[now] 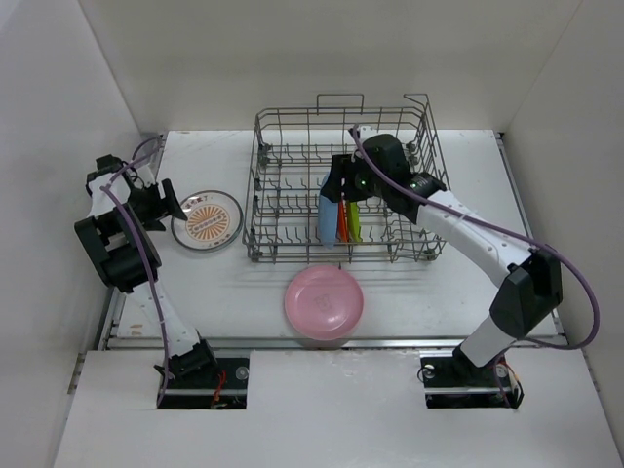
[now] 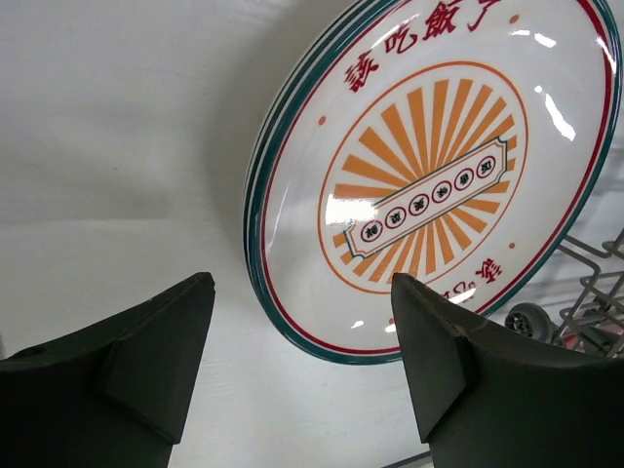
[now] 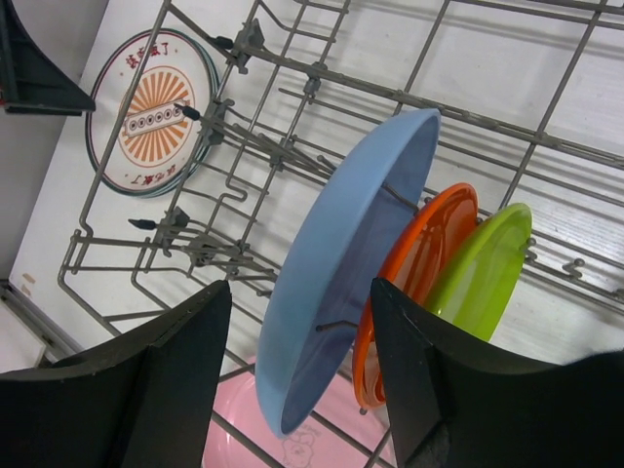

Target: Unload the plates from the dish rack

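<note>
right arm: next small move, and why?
Probably close the right gripper on the blue plate. Its fingers are open and straddle the plate's rim, which stands on edge in the dish rack beside the orange plate and lime green plate; nothing is gripped yet.

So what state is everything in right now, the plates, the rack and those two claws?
Dish rack: upright on the table, holding three plates.
Sunburst plate: flat on the table, left of the rack.
Pink plate: flat, in front of the rack.
Blue plate: on edge in the rack.
Orange plate: on edge beside it.
Lime green plate: on edge beside the orange.
Left gripper: open, empty.
Right gripper: open, astride the blue plate.
</note>
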`<control>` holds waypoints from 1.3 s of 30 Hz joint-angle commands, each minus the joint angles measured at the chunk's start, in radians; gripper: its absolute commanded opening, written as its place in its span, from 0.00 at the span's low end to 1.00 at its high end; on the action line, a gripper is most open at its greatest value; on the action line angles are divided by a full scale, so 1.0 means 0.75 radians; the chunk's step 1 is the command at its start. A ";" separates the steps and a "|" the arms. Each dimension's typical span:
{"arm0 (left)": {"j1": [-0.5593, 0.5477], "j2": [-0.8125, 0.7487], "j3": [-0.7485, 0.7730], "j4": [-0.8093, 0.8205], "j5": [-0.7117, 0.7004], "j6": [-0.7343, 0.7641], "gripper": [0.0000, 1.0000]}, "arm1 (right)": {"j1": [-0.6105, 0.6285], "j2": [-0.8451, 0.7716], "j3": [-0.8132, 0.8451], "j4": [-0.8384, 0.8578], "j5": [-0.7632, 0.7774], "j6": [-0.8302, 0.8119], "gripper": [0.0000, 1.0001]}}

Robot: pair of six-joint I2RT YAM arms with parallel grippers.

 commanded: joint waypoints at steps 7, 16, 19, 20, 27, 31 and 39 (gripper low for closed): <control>-0.054 -0.026 0.088 -0.081 -0.047 0.075 0.71 | 0.028 0.094 0.157 -0.104 0.097 -0.034 0.60; -0.054 -0.206 0.123 -0.108 -0.047 0.061 0.73 | 0.053 0.108 0.171 -0.094 0.097 -0.073 0.18; -0.054 -0.239 0.123 -0.108 -0.047 0.061 0.73 | 0.067 0.073 0.183 -0.068 0.112 -0.087 0.09; -0.054 -0.239 0.123 -0.108 -0.047 0.073 0.73 | 0.079 0.059 0.183 -0.068 0.126 -0.087 0.01; -0.054 -0.251 0.123 -0.137 -0.047 0.073 0.73 | 0.108 -0.014 0.263 -0.054 0.195 -0.143 0.00; -0.054 -0.264 0.135 -0.137 -0.047 0.073 0.73 | 0.120 -0.043 0.310 -0.035 0.195 -0.155 0.00; -0.066 -0.304 0.174 -0.192 -0.017 0.086 0.73 | 0.159 -0.129 0.322 -0.004 0.355 -0.255 0.00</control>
